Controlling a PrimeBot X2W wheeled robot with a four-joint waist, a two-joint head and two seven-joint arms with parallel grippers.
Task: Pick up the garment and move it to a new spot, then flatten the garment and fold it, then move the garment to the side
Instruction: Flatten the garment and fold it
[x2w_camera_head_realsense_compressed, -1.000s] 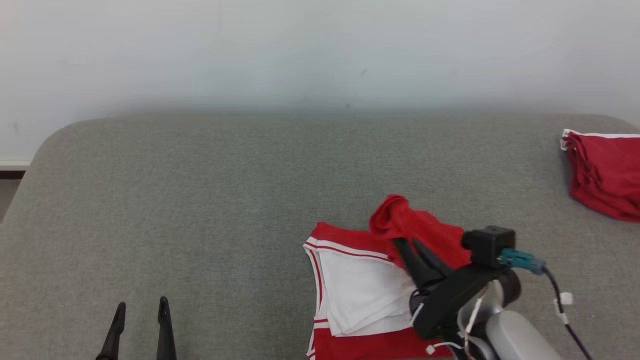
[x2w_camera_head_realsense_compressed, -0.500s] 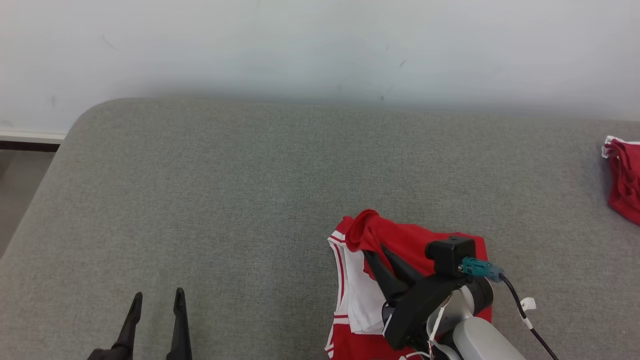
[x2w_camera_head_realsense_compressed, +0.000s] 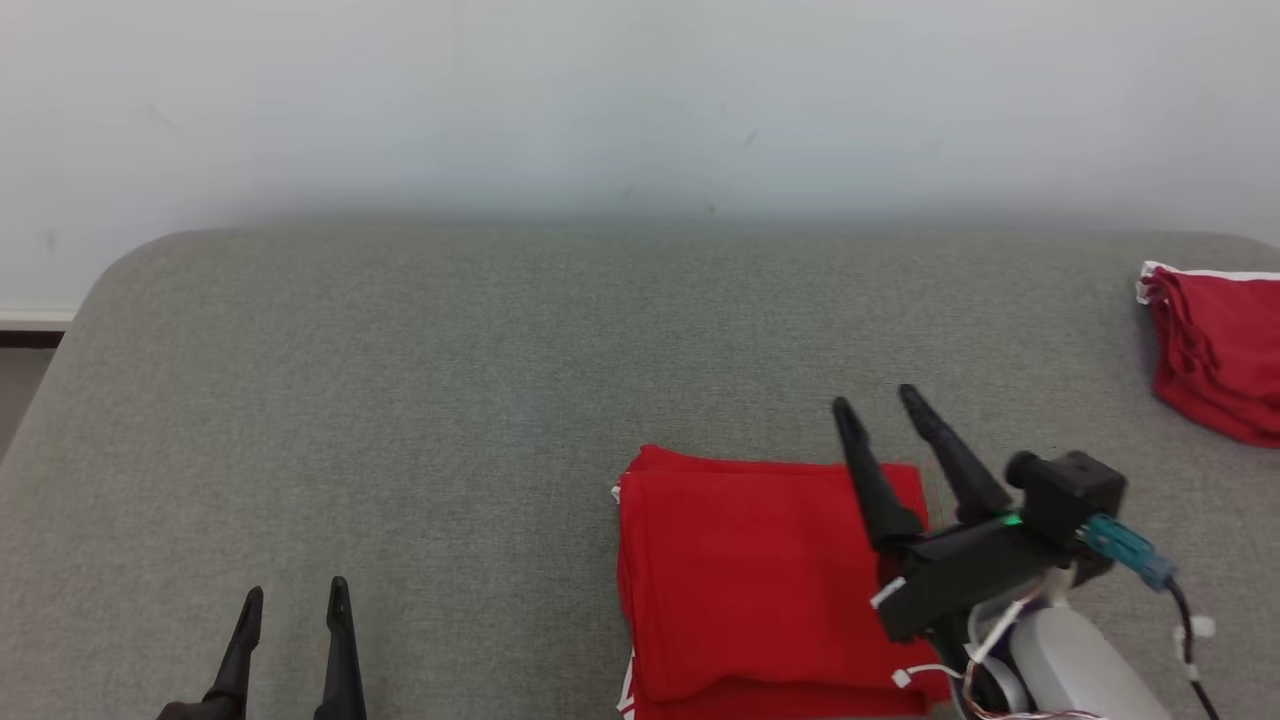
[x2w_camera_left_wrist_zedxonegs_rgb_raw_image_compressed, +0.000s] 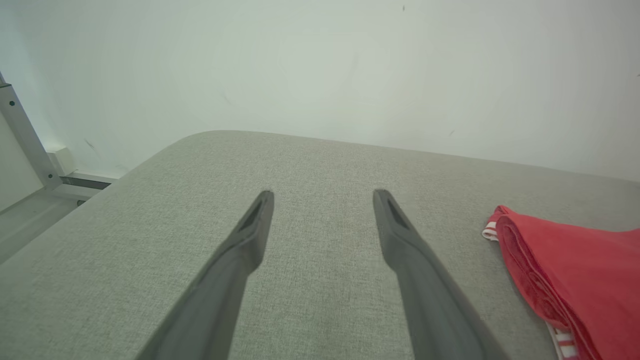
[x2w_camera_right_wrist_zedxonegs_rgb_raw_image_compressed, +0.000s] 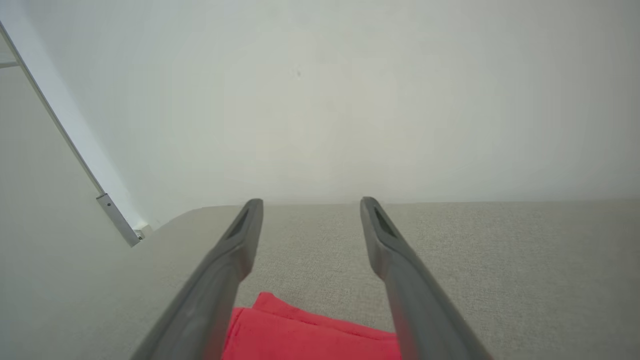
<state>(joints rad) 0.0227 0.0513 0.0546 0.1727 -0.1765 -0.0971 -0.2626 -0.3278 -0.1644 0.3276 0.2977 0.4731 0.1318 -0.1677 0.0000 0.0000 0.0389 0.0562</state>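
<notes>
the grey worktop (x2w_camera_head_realsense_compressed: 450, 400) curves away at its rounded far left corner, with a pale wall (x2w_camera_head_realsense_compressed: 600, 100) behind its far edge. at the lower left the left end effector (x2w_camera_head_realsense_compressed: 295, 590) has its 2 fingers apart, gripping nothing, over bare fabric. from there a wide open stretch of worktop runs right to the garment (x2w_camera_head_realsense_compressed: 760, 580). it lies near the front edge as a flat red folded rectangle, with white trim peeking out at its left edge. the right end effector (x2w_camera_head_realsense_compressed: 874, 397) crosses the garment's far right corner, its 2 fingers spread and holding nothing, tips past the far edge over bare grey. well apart, at the worktop's right edge, sits a second red cloth (x2w_camera_head_realsense_compressed: 1215, 350).
</notes>
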